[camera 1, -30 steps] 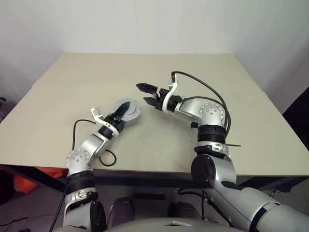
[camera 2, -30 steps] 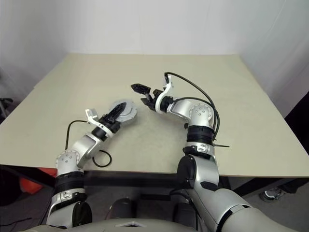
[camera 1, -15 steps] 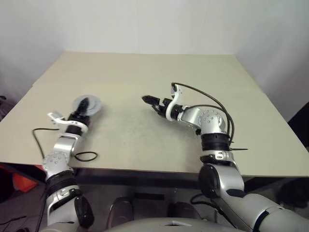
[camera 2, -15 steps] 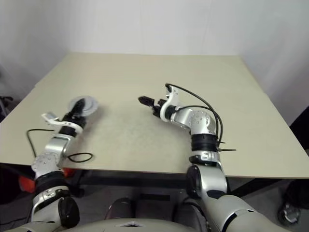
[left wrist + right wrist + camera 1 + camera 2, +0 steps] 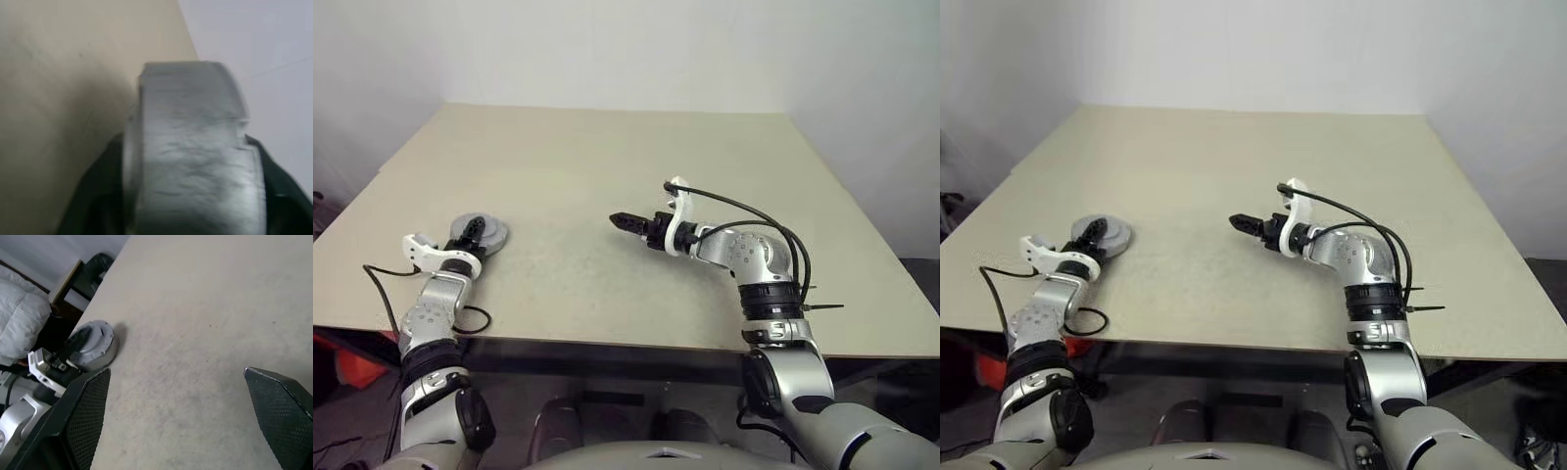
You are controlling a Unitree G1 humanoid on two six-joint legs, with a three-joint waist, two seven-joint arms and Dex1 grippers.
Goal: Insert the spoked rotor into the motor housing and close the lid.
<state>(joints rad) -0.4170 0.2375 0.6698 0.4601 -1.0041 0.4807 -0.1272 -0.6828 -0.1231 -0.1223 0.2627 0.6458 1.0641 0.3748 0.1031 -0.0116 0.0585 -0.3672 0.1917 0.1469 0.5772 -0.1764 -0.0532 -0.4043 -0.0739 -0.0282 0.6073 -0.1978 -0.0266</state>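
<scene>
Closed round grey metal motor housing (image 5: 480,233) sits near table's (image 5: 607,176) left edge, left gripper (image 5: 470,235) straddling it, grip uncertain. Right gripper (image 5: 625,221) spread wide, empty, mid-table. Advice: release cleanly, withdraw without nudging lid (image 5: 93,340).

No legible text, label, brand, number or sign anywhere (nothing on the grey metal part (image 5: 94,343) by the left gripper (image 5: 475,231) either).

motor housing (image 5: 188,156) blurred at close range, its inside unseen, left claw (image 5: 470,235) fingertips hidden against it
</scene>
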